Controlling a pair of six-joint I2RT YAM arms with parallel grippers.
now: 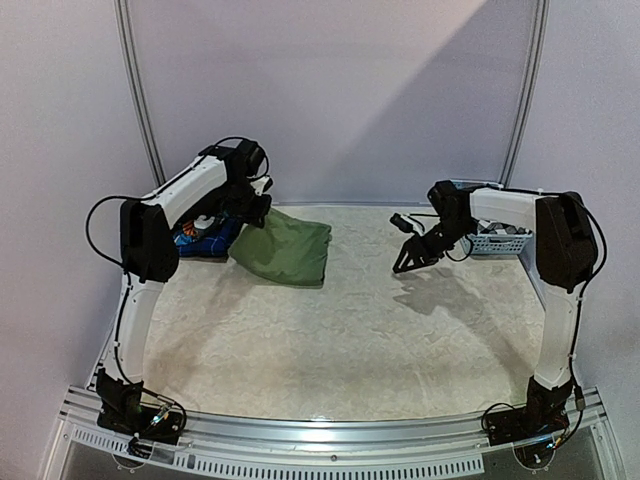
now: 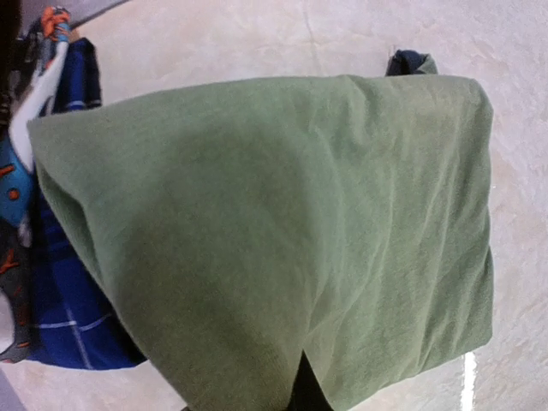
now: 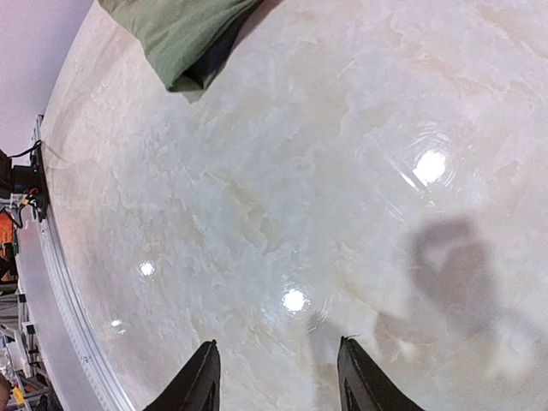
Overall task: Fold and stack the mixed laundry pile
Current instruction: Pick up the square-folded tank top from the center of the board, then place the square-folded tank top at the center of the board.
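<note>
Folding of the olive-green T-shirt [image 1: 285, 250] looks complete; it hangs doubled from the left gripper at upper left of the table [image 1: 350, 330], overlapping the blue piece [image 2: 68, 300] and the orange-blue-white print [image 2: 10, 188]. Left gripper [image 1: 256, 208] sits at its far edge; cloth partly covers the jaws, but they grip the shirt. Right gripper [image 3: 278, 385] hovers spread and empty at mid right. Next: settle shirt squarely on the stack. Other garments largely concealed.

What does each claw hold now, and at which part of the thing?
The left claw seems to pinch the green shirt at its edge, though the cloth hides most of the grip. The right claw is open and holds nothing.
</note>
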